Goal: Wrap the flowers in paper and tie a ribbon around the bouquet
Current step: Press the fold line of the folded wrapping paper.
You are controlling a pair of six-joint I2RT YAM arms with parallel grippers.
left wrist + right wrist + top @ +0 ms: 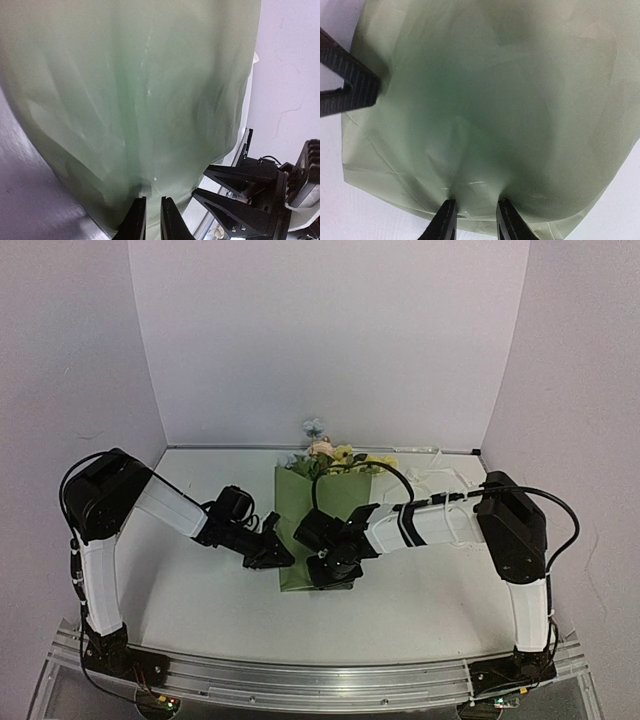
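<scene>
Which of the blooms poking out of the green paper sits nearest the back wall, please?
The grey-blue bloom, standing beyond the pinkish bloom and the yellow blooms.

1. No lettering, label, brand or number can be read in any of the three views.
2. Paper, just ahead of the right fingers: plain green, no print legible.
3. Ribbon, well behind those fingers: too small to make out any print.
</scene>
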